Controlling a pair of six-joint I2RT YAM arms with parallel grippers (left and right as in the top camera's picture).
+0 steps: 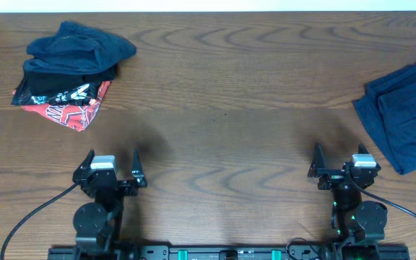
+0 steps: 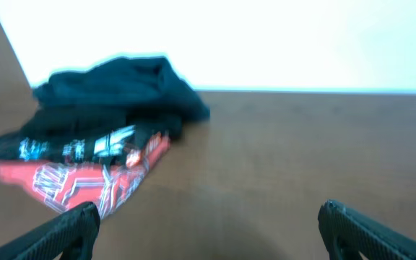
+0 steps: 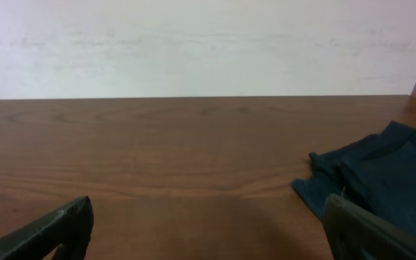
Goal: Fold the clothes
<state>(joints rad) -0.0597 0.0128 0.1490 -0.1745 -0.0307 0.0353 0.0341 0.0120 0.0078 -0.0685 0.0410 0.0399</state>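
Note:
A folded navy garment (image 1: 403, 115) lies at the table's right edge; it also shows in the right wrist view (image 3: 381, 177). A crumpled pile of clothes sits at the far left: a dark navy garment (image 1: 78, 47) on top of a black and red printed one (image 1: 67, 97). The pile shows in the left wrist view (image 2: 114, 94). My left gripper (image 1: 111, 166) is open and empty near the front edge, well short of the pile. My right gripper (image 1: 341, 160) is open and empty, just left of the folded garment.
The wooden table (image 1: 222, 108) runs to a pale wall at the back (image 3: 208, 43). Both arm bases and their cables sit at the front edge.

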